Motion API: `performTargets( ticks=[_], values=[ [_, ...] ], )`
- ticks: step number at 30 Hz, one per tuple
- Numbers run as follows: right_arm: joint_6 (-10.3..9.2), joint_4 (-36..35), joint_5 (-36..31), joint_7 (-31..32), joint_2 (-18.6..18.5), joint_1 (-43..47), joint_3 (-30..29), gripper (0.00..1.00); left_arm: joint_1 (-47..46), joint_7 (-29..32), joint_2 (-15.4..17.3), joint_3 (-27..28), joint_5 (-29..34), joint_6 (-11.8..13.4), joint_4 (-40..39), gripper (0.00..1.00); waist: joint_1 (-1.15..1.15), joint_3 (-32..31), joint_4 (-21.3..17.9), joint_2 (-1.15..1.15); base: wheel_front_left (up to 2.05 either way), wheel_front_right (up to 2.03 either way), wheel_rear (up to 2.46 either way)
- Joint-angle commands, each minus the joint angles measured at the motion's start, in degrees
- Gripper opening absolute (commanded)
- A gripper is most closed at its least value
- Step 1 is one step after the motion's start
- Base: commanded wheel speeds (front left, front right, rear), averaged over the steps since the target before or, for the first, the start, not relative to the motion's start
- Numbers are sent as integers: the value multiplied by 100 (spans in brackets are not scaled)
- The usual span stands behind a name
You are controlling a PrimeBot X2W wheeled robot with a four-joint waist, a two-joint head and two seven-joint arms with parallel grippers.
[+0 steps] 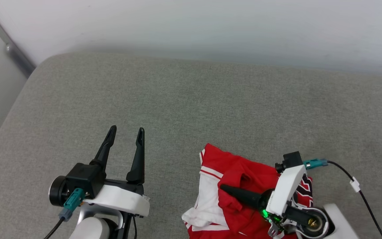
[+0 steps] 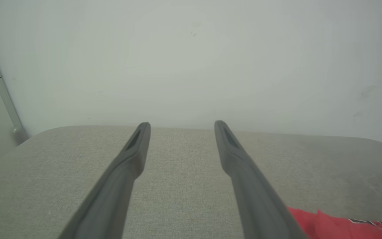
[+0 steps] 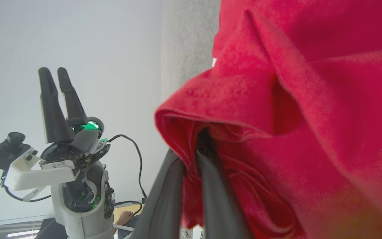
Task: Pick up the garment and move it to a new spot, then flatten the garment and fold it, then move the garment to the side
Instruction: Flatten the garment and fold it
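Rumpled red garment (image 1: 240,172) — seemingly pinched, woven cushion (image 1: 191,109)

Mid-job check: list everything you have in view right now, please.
jersey: one, red with white striped trim, crumpled at the cushion's near right.
cushion: one, grey fabric, under everything.
wall: one, white, behind the cushion.
metal strip: one, grey, far left corner.
left tool: one, black fingers, open, over bare cushion left of the jersey.
right tool: one, black fingers, shut on a jersey fold.
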Motion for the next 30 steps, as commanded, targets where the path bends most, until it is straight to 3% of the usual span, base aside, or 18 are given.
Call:
performTargets(
  ticks=[1,2,3,4,10,15,19,24,30],
  values=[
    [-1,110,-40,-99,3,-90,85,0,-49,-29,-12,-2,13,4,26,100,0,40,42,0,0,0,0],
    [-1,194,-73,-212,5,-125,171,22,-55,-39,-22,-5,8,4,36,100,0,46,51,0,0,0,0],
    [-1,258,-56,-302,5,-162,249,50,-51,-44,-29,-3,-2,5,48,100,0,52,56,0,0,0,0],
    [-1,308,-36,-362,6,-189,335,100,-44,-56,-35,-2,-10,6,67,100,0,58,54,0,0,0,0],
    [-1,85,-333,-445,-96,-359,755,100,-8,-90,-32,16,-33,24,128,100,0,42,-47,0,0,0,0],
    [-1,-675,-788,-529,-459,-272,1106,100,11,-109,-28,7,-41,37,167,100,0,-48,-168,0,0,0,0],
    [-1,-1319,-1612,-971,-976,-114,1190,100,78,-116,-17,12,-39,80,205,100,0,-151,-282,0,0,0,0],
    [-1,-1696,-3116,-1645,-1392,231,717,100,154,-120,6,39,-77,134,241,100,0,-277,-445,0,0,0,0],
    [-1,-2063,-4453,-2124,-1304,899,-471,100,260,-111,35,81,-133,181,301,100,0,-416,-642,0,0,0,0]
  ],
)
